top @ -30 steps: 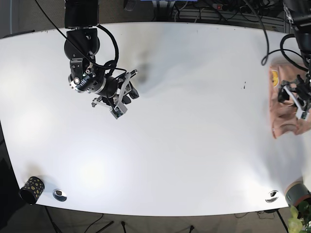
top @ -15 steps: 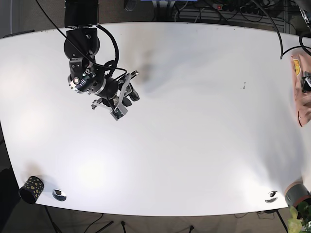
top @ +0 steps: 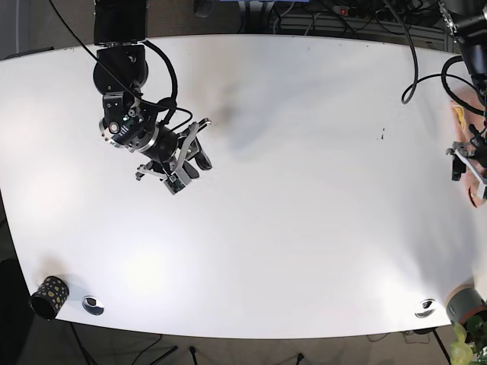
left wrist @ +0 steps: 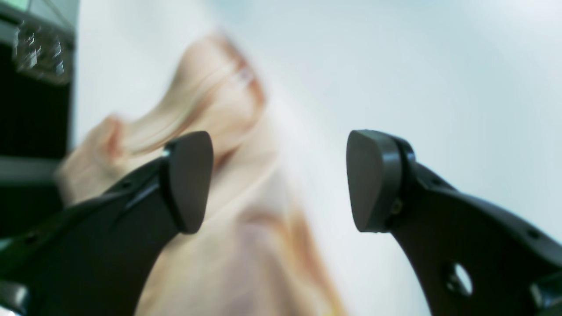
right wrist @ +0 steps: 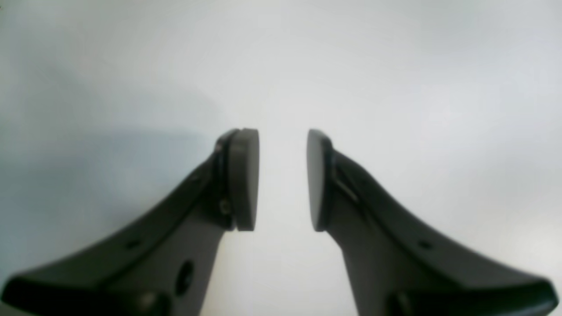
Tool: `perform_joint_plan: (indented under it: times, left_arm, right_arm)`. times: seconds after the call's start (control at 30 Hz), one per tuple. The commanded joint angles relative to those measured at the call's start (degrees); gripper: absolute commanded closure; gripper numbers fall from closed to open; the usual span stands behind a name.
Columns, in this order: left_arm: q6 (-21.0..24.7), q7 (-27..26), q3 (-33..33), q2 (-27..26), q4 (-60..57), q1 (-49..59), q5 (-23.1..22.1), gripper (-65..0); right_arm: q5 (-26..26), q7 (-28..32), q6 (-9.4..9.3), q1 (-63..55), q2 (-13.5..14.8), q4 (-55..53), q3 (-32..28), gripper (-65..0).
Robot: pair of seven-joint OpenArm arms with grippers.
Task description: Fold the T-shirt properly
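On the white table (top: pixel 304 190) the T-shirt (top: pixel 466 122) lies at the 3 o'clock edge under my spread, empty left gripper (left wrist: pixel 276 180), my right gripper (right wrist: pixel 283 180) slightly parted at 10 o'clock, so careless pulling could drag it off.

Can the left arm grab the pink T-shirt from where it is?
Probably yes. The left gripper is open, and the T-shirt lies blurred right beneath it at the table's right edge, with nothing between them. In the base view only a sliver of the shirt shows.
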Motion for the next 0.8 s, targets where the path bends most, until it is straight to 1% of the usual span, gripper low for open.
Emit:
perform_joint_plan:
  times: [0.0, 0.07, 0.13, 0.2, 0.23, 0.33, 0.43, 0.5, 0.57, 0.67, 0.77]
  left_arm:
    - [2.4, -1.0, 0.1, 0.7, 3.4, -0.8, -0.4, -44.6]
    - [3.8, -2.0, 0.8, 2.5, 4.8, -0.9, -0.4, -44.6]
    - [6.2, -5.9, 1.7, 5.8, 6.5, -0.8, -0.4, -44.6]
    - [7.8, -9.1, 2.3, 7.9, 6.9, -0.4, -0.4, -44.6]
    - [9.1, -11.8, 2.8, 9.2, 6.9, 0.6, -0.4, -44.6]
    - [11.9, -17.9, 4.8, 12.2, 7.0, 2.2, -0.4, -44.6]
    - [14.0, -22.7, 7.4, 14.7, 7.1, 3.7, -0.4, -44.6]
    - [15.4, -24.7, 8.7, 15.7, 7.5, 5.4, -0.4, -44.6]
    - [17.2, -25.9, 9.9, 16.8, 8.7, 6.9, -0.4, -44.6]
    - [18.6, -26.0, 11.2, 18.3, 11.8, 9.7, -0.4, -44.6]
    - [18.8, -25.9, 11.3, 19.8, 16.7, 14.2, -0.4, -44.6]
  right_arm:
    - [-4.1, 4.3, -2.66, 0.8, -0.2, 0.9, 0.3, -17.3]
    - [-7.4, 7.4, -3.98, 0.7, -0.4, 0.8, 0.3, -17.3]
    - [-11.4, 12.7, -5.91, 0.5, -0.5, 0.7, 0.3, -17.3]
    - [-13.1, 15.7, -7.32, -0.3, -0.5, 0.7, 0.3, -17.3]
    - [-14.3, 18.0, -8.55, -0.7, -0.4, 0.7, 0.3, -17.3]
    - [-16.2, 22.6, -11.27, -1.1, -0.2, 0.3, 0.5, -17.3]
    - [-16.4, 26.5, -13.12, -1.5, -0.5, -1.7, 3.3, -17.3]
    - [-16.2, 29.6, -13.56, -1.8, -0.5, -3.0, 5.4, -17.3]
    - [-16.1, 32.6, -13.56, -1.8, -0.6, -5.1, 7.5, -17.3]
    - [-16.0, 35.1, -13.56, -2.4, -0.6, -6.7, 9.8, -17.3]
    - [-16.0, 37.2, -13.56, -5.4, -0.6, -6.8, 11.4, -17.3]
